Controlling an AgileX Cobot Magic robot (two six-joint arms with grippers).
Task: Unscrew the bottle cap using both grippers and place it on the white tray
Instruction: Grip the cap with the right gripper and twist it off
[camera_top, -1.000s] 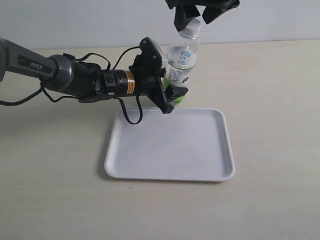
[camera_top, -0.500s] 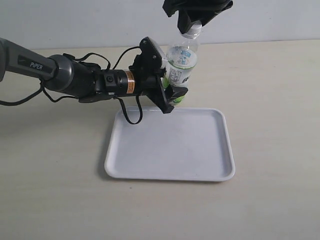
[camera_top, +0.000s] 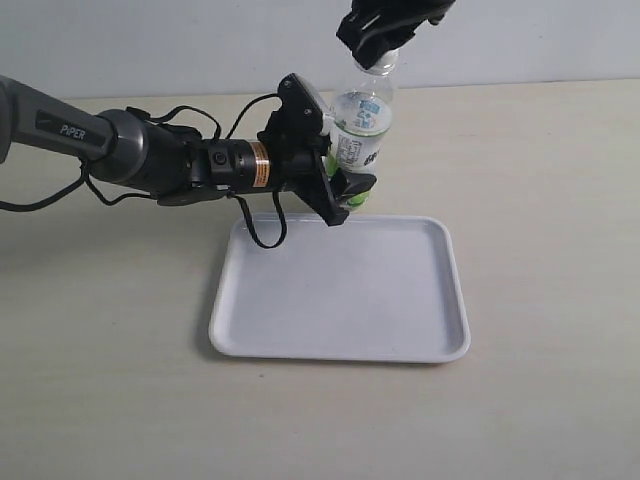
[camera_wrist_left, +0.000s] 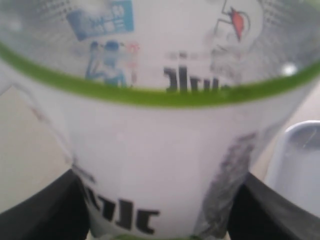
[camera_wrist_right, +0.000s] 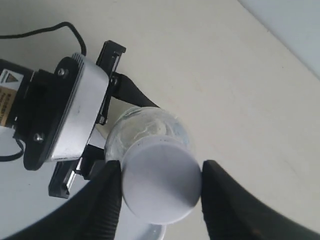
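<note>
A grey arm marked "PIPER" reaches in from the left of the exterior view, and its left gripper (camera_top: 346, 193) has its jaws closed on the lower body of the bottle (camera_top: 362, 122). The small clear bottle is held roughly upright above the table (camera_top: 545, 190), over the far edge of the white tray (camera_top: 345, 295). In the left wrist view, the bottle's white label (camera_wrist_left: 165, 150), with its green band and black lettering, fills the frame. A dark finger (camera_wrist_left: 42, 212) shows at each lower corner, pressed against the bottle's sides.

From above, the right gripper (camera_top: 377, 42) comes down on the bottle's neck. The right wrist view looks straight down on the bottle cap (camera_wrist_right: 161, 181), round and white. The cap sits over the neck with a ribbed black finger (camera_wrist_right: 100, 210) against each side of it, so the jaws are narrow and clamped on the cap. Below the cap in that view are the bottle's clear shoulder and the left gripper's silver-faced body (camera_wrist_right: 70, 117).
</note>
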